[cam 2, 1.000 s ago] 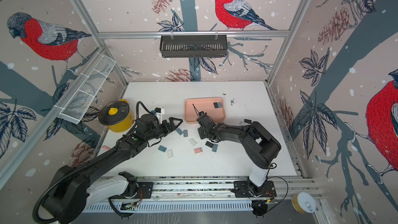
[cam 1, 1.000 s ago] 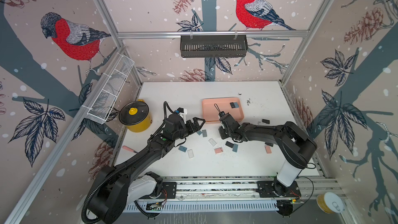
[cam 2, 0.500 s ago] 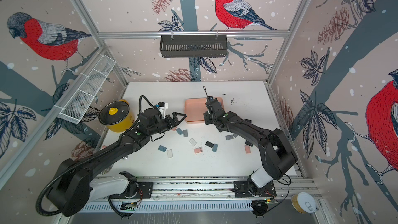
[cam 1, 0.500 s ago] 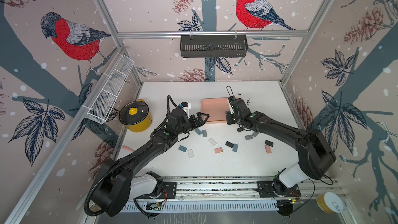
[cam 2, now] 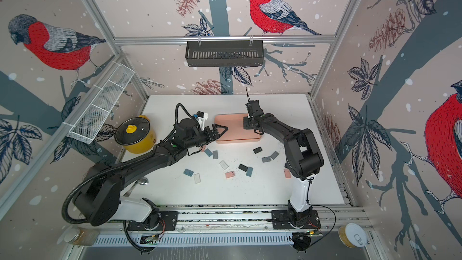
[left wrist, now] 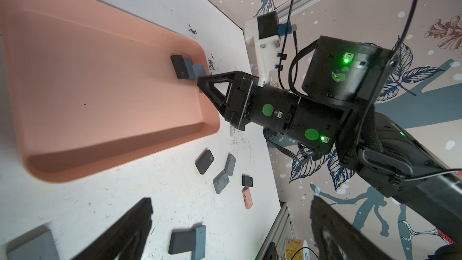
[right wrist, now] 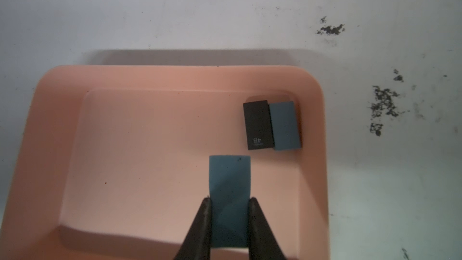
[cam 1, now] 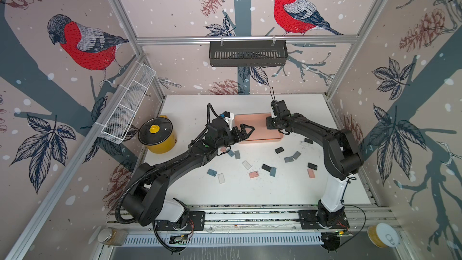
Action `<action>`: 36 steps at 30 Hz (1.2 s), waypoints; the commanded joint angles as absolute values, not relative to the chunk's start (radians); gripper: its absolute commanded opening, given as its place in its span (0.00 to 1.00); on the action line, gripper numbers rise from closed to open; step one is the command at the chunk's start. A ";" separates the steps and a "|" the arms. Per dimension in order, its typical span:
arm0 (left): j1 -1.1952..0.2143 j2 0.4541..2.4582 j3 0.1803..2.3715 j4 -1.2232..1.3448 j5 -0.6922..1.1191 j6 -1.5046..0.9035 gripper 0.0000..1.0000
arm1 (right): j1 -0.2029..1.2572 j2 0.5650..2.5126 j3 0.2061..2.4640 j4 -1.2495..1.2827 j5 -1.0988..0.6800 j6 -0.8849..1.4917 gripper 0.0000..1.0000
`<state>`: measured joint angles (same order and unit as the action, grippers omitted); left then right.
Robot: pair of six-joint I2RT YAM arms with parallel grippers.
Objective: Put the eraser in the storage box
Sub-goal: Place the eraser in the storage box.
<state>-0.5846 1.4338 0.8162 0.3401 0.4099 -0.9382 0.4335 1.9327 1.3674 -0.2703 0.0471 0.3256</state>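
Both wrist views show the right gripper (right wrist: 230, 200) clamped on a blue-grey eraser (right wrist: 230, 178) over the storage box (right wrist: 140, 133); both top views hide it. The left gripper (cam 1: 248, 131), beside the box, has its jaws apart.

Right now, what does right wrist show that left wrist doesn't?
Right wrist only: a clear view of the teal eraser, clamped in the right claw over the storage box. Left wrist only: loose erasers on the table, the open left claw. Both: the right claw with the teal eraser, the box, with a black eraser and a blue-grey eraser side by side in one corner.
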 commanded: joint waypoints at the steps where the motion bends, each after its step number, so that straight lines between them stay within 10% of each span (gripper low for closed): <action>1: -0.585 1.446 0.825 0.421 0.423 -0.960 0.98 | 0.434 1.988 1.414 -0.284 0.025 0.306 0.24; 36: -0.585 1.509 0.824 0.445 0.430 -0.963 0.98 | 0.453 2.212 1.632 -0.353 0.136 0.270 0.43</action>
